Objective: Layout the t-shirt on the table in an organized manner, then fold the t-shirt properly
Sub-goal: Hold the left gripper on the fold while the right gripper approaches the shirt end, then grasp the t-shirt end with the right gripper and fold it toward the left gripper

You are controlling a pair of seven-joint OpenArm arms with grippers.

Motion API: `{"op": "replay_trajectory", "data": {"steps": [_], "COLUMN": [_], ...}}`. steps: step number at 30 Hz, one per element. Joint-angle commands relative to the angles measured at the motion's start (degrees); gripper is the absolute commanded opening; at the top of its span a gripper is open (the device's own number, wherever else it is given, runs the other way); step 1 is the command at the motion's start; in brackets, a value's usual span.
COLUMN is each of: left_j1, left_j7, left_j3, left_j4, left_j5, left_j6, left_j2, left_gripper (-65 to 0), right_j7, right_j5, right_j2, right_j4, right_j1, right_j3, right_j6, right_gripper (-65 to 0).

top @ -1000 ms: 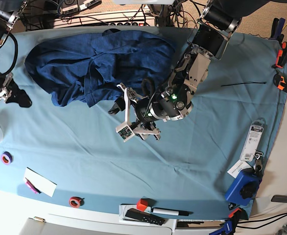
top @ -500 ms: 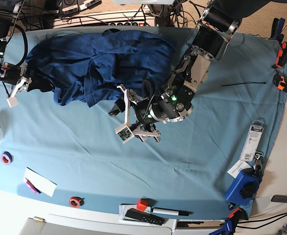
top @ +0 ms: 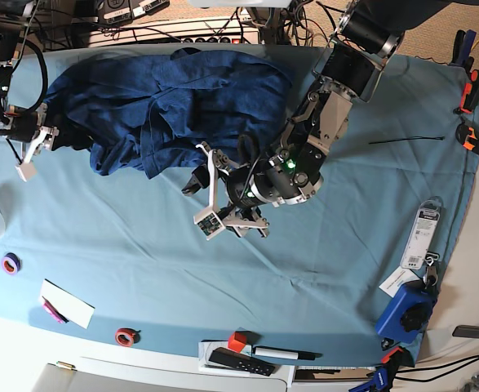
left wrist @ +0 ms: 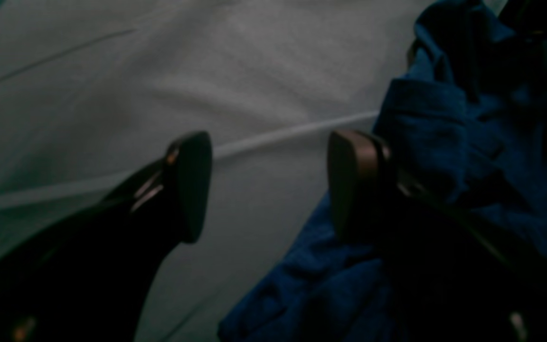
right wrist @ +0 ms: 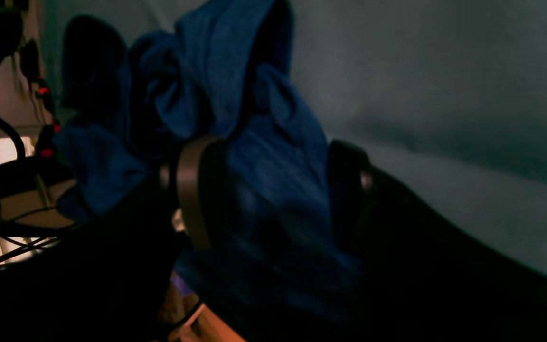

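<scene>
Since a second ago my right gripper (top: 59, 139) has swung in from the table's left edge to the left end of the t-shirt (top: 174, 102), and my left gripper (top: 210, 196) has barely shifted near the garment's lower edge. My right jaws stand spread wide with a blue fold of the shirt lying between the two fingers (right wrist: 193, 190), not pinched. My left gripper (left wrist: 268, 185) is spread as well: one finger hangs over bare teal cloth, the other sits just beside or against the shirt's crumpled hem, with only cloth-covered table (top: 141, 253) showing in the gap. The t-shirt lies bunched and wrinkled across the far left half of the table, not yet spread flat, its folds piled toward the middle
</scene>
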Motion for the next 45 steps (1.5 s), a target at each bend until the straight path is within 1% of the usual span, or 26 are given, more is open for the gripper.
{"op": "replay_trajectory", "data": {"steps": [1,9,13,16,18,19,20,22,23,25,26,28,34,37,40,41,42,43,44,45], "left_j1": [-1.29,-1.31,-1.31,-1.31,-1.33,-1.31,-1.29,-1.33,-1.31,-1.29,-1.29,-1.29,-1.14,-0.68,0.55,1.09,1.79,2.49,3.17,3.82], "left_j7": [-1.27,-1.49,-1.42,-1.01,-0.42,-0.35,-0.28,0.26,0.46,1.55,2.29,4.02,12.33,13.09,13.07,13.07,13.07,13.07,12.98,12.72], "left_j3": [-0.07,-0.11,-0.11,-0.11,-0.11,-0.11,-0.11,-0.11,-0.11,-0.11,-0.11,-0.11,-0.11,-0.11,-0.13,-0.13,-0.13,-0.13,-0.13,-0.13], "left_j4": [1.14,1.14,1.14,1.14,1.14,1.14,1.14,1.16,1.31,2.10,2.67,4.02,7.15,7.26,7.28,7.28,7.28,7.28,7.28,7.28], "left_j5": [-0.55,-0.57,-0.52,-0.39,-0.37,-0.37,-0.44,-0.63,-0.63,-0.63,-0.66,-0.98,-5.79,-9.03,-10.29,-10.29,-10.27,-10.27,-10.27,-10.14], "left_j6": [0.00,-0.02,-0.02,0.00,0.02,0.02,0.02,0.94,1.68,3.04,3.39,3.39,3.74,5.55,5.92,5.75,5.75,5.53,5.53,5.68], "left_j2": [0.07,-0.92,-0.96,-1.55,-2.67,-3.37,-4.20,-6.03,-7.06,-9.29,-10.40,-12.81,-21.24,-25.79,-28.37,-28.68,-28.85,-28.83,-28.81,-28.76], "left_gripper": [-26.8,-26.8,-26.8,-26.8,-26.9,-27.7,-29.6,-34.7,-37.0,-39.2,-39.3,-39.3,-39.3,-39.3,-39.4,-40.6,-45.1,-52.7,-62.4,-65.0], "right_j7": [0.36,0.36,0.36,0.36,0.36,0.36,0.36,0.36,0.36,0.36,0.36,0.36,0.36,0.36,0.36,0.36,0.36,0.36,0.36,0.36], "right_j5": [1.12,1.12,1.12,1.12,1.12,1.12,1.12,1.12,1.12,1.12,1.12,1.12,1.12,1.12,1.12,1.12,1.12,1.12,1.12,1.12], "right_j2": [1.60,1.57,0.96,-0.02,-0.52,-0.52,-0.44,-0.48,-0.44,-0.26,-0.28,-0.28,-0.33,-0.37,-0.79,-1.01,-1.38,-1.81,-2.45,-3.06], "right_j4": [1.03,2.27,4.33,4.68,4.68,4.68,4.68,4.68,4.68,4.68,4.68,4.68,4.92,6.32,8.94,10.40,12.26,14.43,16.90,19.52], "right_j1": [0.59,0.11,-0.02,-0.20,-0.35,-0.33,-0.31,-0.31,-0.31,-0.31,-0.31,-0.28,-0.33,-0.35,-0.61,-0.96,-1.38,-2.08,-2.80,-3.67], "right_j3": [0.37,0.37,0.24,-1.29,-3.39,-4.66,-5.75,-6.54,-6.56,-6.47,-6.23,-5.92,-5.81,-5.81,-5.84,-5.84,-5.84,-5.84,-5.84,-5.84], "right_j6": [0.08,0.08,0.08,0.08,0.08,0.08,0.08,0.08,0.08,0.08,0.08,0.08,0.08,0.08,0.08,0.08,0.08,0.08,0.08,0.08], "right_gripper": [-31.1,-31.1,-31.1,-31.1,-31.4,-33.7,-38.7,-51.8,-57.3,-63.9,-65.0,-65.0,-65.0,-65.0,-65.0,-65.0,-65.0,-65.0,-65.0,-65.0]}}
